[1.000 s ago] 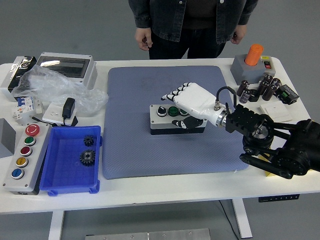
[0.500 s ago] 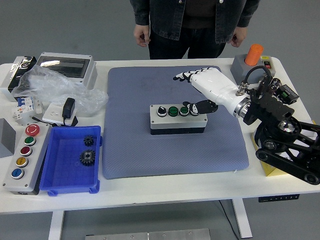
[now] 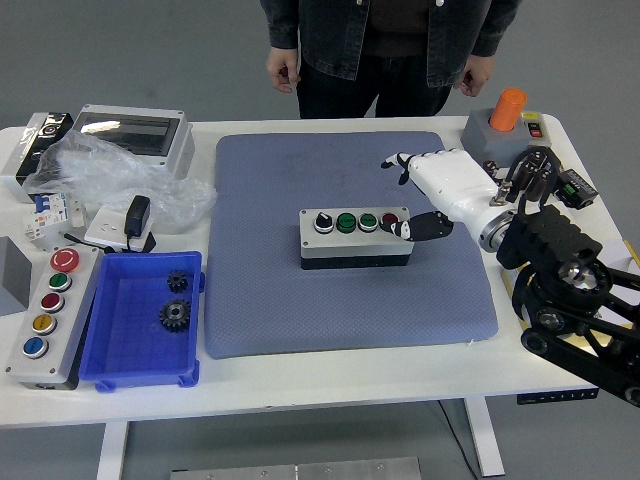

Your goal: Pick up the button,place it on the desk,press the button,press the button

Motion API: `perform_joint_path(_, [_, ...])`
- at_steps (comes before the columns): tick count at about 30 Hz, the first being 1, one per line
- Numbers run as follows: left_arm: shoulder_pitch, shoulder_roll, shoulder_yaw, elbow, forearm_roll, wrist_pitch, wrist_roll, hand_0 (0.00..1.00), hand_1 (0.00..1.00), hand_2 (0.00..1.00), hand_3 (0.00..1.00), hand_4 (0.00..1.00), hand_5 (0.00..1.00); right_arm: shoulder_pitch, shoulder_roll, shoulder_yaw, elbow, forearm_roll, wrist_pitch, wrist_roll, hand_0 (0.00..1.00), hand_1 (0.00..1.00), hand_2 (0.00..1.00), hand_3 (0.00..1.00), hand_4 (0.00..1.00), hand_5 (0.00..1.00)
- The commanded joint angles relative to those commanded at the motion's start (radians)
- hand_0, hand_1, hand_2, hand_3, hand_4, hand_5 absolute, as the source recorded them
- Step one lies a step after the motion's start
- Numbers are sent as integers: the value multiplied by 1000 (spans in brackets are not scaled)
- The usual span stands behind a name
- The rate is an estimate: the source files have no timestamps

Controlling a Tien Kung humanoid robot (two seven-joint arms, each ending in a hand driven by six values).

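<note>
One right hand [image 3: 450,190] has lifted off the button box [image 3: 356,238], fingers released, thumb near the red button [image 3: 389,219]; one press appears done.

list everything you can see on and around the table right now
grey button box with four buttons: 1, grey and black, middle of mat
blue-grey padded mat: 1, table centre
blue plastic tray: 1, front left, holds two black gears
grey five-button panel: 1, left of tray
clear plastic bag: 1, back left
grey enclosure with clear lid: 1, back left
orange-capped grey box: 1, back right
black capacitors: several, back right
white table: 1
person: 1, dark jacket, far side, hands down
right hand: white, thumb at box's right end
</note>
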Motion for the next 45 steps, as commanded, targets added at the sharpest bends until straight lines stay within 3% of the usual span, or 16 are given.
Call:
perform_joint_path(4, [2, 0, 2, 1, -2, 0, 0, 665, 691, 617, 641, 635, 385, 3, -1, -25, -10, 12, 37, -18, 389, 380, 245, 739, 409, 50])
perform_joint_path(5, [2, 0, 2, 1, -3, 0, 0, 665, 691, 617, 641, 634, 387, 4, -1, -29, -11, 13, 42, -20, 376, 351, 213, 735, 391, 2])
perform_joint_path(9, [2, 0, 1, 1, -2, 1, 0, 665, 691, 617, 641, 634, 387, 9, 2, -42, -19, 17, 47, -21, 376, 351, 213, 735, 391, 2])
perform_joint_path(27, [0, -2, -1, -1, -1, 3, -2, 665, 691, 617, 642, 633, 387, 23, 34, -98, -97, 38, 14, 2, 378, 346, 209, 743, 383, 2])
perform_joint_path(45, [3, 0, -5, -2, 4, 5, -3, 665, 691, 617, 642, 634, 387, 29, 39, -137, -107, 39, 4, 6, 366, 331, 205, 731, 383, 2])
